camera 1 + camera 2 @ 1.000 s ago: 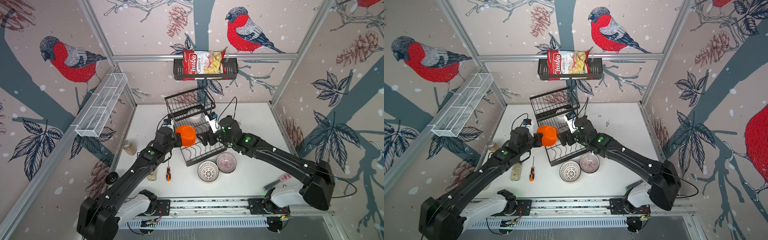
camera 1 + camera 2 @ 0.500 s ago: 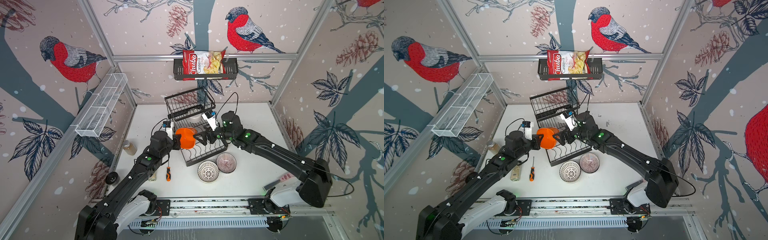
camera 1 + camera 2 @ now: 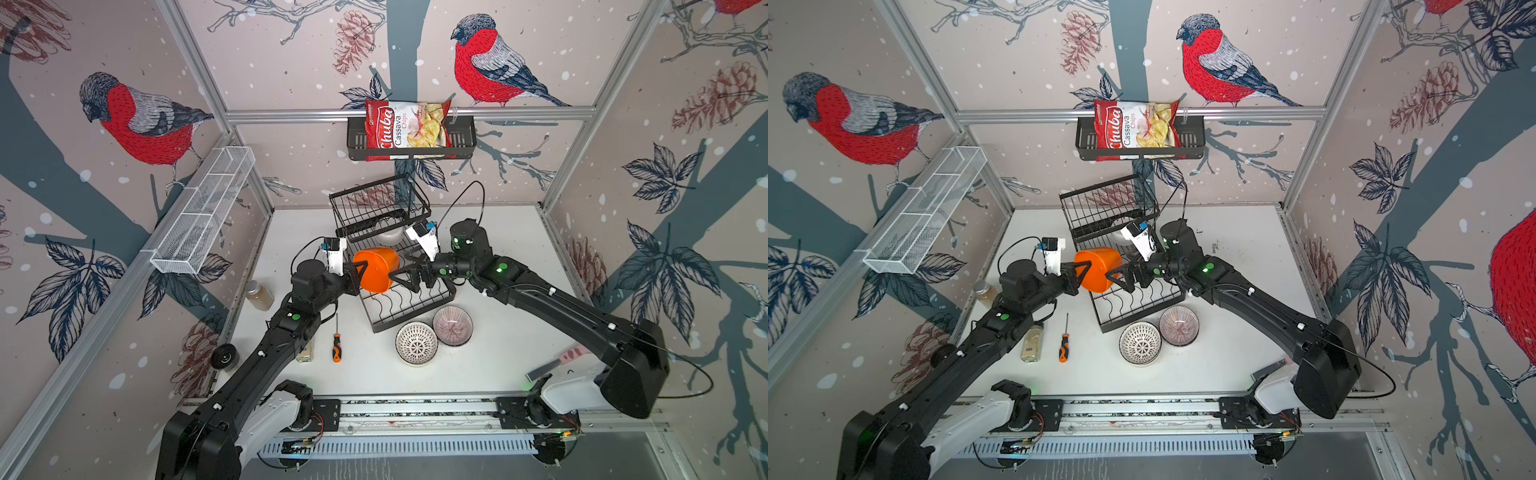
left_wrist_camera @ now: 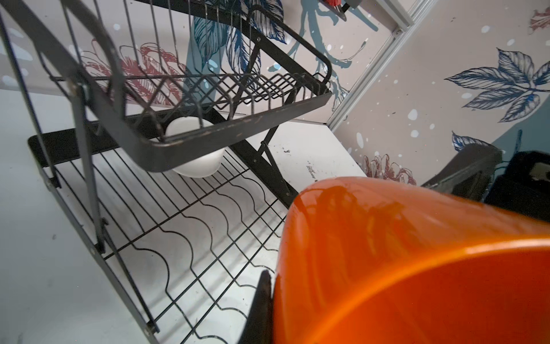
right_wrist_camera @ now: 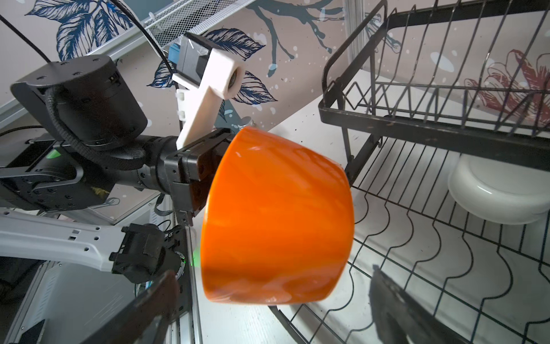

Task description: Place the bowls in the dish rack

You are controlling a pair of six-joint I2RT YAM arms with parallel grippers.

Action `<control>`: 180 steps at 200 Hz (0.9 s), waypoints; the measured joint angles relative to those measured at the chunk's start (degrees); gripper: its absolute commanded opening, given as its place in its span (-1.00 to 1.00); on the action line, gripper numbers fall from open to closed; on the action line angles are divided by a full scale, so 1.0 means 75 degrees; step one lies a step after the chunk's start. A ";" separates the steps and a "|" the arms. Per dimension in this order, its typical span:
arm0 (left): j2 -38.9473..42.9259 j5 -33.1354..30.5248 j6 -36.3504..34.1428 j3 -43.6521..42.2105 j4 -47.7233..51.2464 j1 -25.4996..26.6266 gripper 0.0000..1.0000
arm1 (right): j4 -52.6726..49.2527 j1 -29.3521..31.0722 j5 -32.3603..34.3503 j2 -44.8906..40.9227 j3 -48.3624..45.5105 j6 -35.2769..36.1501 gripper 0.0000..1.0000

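Note:
An orange bowl (image 3: 376,270) (image 3: 1098,268) hangs on its side above the front left of the dish rack (image 3: 407,303) (image 3: 1133,303). My left gripper (image 3: 360,268) (image 3: 1081,268) is shut on its rim; one finger (image 4: 262,303) shows beside the bowl (image 4: 416,253). My right gripper (image 3: 401,274) (image 3: 1117,276) (image 5: 272,271) is open, its fingers standing wide on either side of the bowl's base (image 5: 276,220). A white bowl (image 3: 388,237) (image 4: 196,163) (image 5: 491,193) sits in the lower tray under the upper basket. A black-and-white bowl (image 3: 416,343) and a purple-striped bowl (image 3: 452,326) stand on the table before the rack.
A screwdriver (image 3: 336,349), a jar (image 3: 259,295), a lying bottle (image 3: 1032,343) and a black wheel (image 3: 224,356) are on the left of the table. A shelf basket with a chips bag (image 3: 411,137) hangs on the back wall; a white mesh tray (image 3: 203,212) is on the left wall.
My right gripper has turned from the rack toward the orange bowl, and its open fingers now straddle the bowl's base. The left gripper kept hold of the bowl, which tipped further onto its side and rose a little.

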State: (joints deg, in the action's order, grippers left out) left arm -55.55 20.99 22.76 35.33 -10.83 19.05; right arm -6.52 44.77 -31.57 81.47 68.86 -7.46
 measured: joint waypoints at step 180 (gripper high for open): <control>-0.0166 0.0391 0.0312 -0.0064 -0.0609 -0.0020 -1.00 | 0.0408 0.0087 -0.0597 0.0530 0.0172 -0.0428 0.90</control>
State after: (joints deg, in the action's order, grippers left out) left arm -56.80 23.92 25.10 34.85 -15.40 18.90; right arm -3.46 45.43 -36.05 85.45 70.15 -10.68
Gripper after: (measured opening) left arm 0.077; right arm 0.977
